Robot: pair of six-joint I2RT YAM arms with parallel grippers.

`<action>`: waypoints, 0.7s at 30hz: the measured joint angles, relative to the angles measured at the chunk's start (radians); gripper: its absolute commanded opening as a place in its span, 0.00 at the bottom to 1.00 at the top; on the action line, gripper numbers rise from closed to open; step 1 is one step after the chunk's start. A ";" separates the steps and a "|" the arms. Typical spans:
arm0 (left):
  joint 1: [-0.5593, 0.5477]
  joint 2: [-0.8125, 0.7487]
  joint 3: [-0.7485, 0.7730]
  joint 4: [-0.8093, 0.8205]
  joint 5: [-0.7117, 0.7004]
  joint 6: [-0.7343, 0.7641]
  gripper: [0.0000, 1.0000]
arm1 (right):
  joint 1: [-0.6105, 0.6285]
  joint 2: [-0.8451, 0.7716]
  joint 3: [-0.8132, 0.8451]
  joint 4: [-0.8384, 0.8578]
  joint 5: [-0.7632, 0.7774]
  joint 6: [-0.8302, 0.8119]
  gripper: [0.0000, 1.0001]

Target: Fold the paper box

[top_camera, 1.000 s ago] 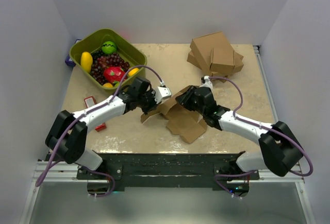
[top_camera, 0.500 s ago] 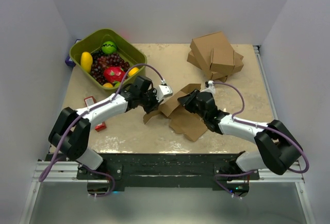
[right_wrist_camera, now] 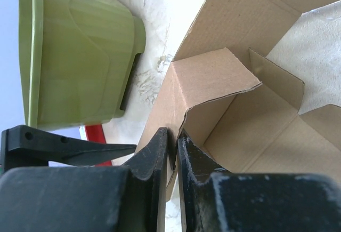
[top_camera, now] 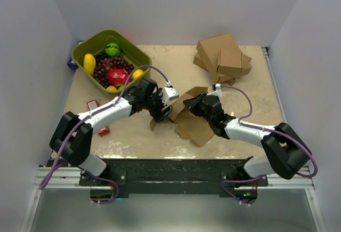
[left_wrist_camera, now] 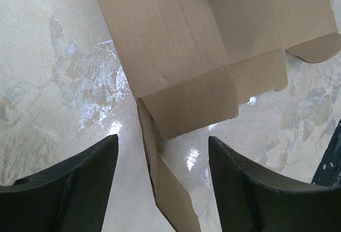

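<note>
Pinching plain brown paper box (right_wrist_camera: 213,77): right end effector (right_wrist_camera: 171,141).

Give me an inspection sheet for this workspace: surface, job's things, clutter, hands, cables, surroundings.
Surface: beige tabletop, glossy smears.
Job's things: paper box, mid-table, partly unfolded, some flaps raised.
Clutter: green tub of fruit far left; stacked brown cartons far right; small red items at left.
Hands: left hand open, a flap edge between its fingers; right hand shut on a box wall.
Cables: purple cables looping along both arms.
Surroundings: white walls on three sides.
</note>
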 measured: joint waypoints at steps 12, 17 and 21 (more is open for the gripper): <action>0.024 -0.286 -0.092 0.084 -0.147 -0.146 0.76 | 0.000 -0.002 0.000 -0.003 0.007 0.007 0.09; 0.033 -0.344 -0.204 0.168 -0.340 -0.317 0.74 | 0.000 -0.016 0.000 -0.014 0.007 0.006 0.08; 0.034 -0.325 -0.306 0.189 -0.420 -0.420 0.73 | 0.000 -0.024 0.000 -0.023 0.007 0.005 0.08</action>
